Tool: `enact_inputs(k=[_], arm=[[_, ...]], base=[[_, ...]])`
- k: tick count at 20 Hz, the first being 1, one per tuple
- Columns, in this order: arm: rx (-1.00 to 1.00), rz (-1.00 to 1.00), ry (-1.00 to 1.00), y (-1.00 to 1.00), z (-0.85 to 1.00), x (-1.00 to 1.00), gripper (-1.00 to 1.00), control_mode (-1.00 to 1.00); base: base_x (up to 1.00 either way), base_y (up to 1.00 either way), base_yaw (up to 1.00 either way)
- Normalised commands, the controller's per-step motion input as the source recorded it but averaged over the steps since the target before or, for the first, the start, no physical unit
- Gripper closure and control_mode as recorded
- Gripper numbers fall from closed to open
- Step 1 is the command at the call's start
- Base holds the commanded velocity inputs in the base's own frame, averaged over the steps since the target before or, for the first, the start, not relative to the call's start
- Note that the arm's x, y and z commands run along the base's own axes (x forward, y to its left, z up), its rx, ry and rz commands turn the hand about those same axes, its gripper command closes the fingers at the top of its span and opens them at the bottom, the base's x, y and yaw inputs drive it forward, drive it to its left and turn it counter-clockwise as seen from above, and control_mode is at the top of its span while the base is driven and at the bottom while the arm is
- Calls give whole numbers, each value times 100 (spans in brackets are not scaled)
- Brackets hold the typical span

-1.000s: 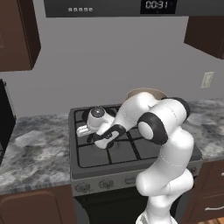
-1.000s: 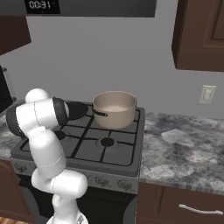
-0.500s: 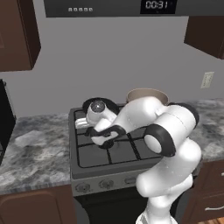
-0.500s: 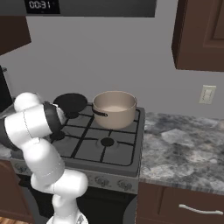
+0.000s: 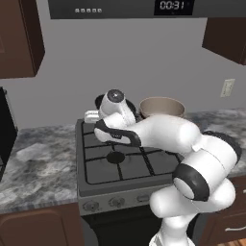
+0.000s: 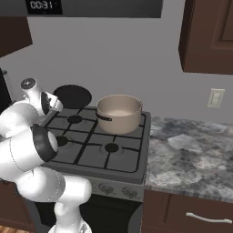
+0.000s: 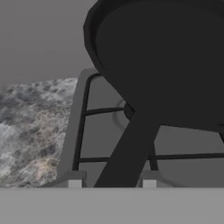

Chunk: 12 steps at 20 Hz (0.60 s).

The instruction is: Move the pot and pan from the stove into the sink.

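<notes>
1. Left base view: my hand [image 5: 94, 116] is over the back left corner of the stove [image 5: 125, 166]. The pan [image 5: 102, 100] shows as a dark disc just behind my wrist, apparently raised off the grates. The pot [image 5: 162, 107] stands at the back right.
2. Right base view: the pan [image 6: 73, 96] hangs tilted above the stove's [image 6: 100, 145] back left burner, right beside my hand [image 6: 58, 103]. The pot [image 6: 119, 113] sits near it to the right, its dark handle pointing left.
3. Hand view: the pan's [image 7: 166, 57] straight handle runs from between my two fingertips [image 7: 74, 183] away to the bowl ahead, its long axis in line with my reach. My hand [image 7: 112, 184] is narrowed on that handle, holding it.
</notes>
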Motion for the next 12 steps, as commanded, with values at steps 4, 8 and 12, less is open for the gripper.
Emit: enact_inputs(k=[4, 8, 12], arm=[[6, -6, -5, -21, 82, -81, 100, -100], [3, -2, -9, -10, 78, -89, 100, -100], [-2, 0, -23, -7, 46, -100, 100, -100]], base=[[0, 0, 0], [0, 0, 0], [0, 0, 0]])
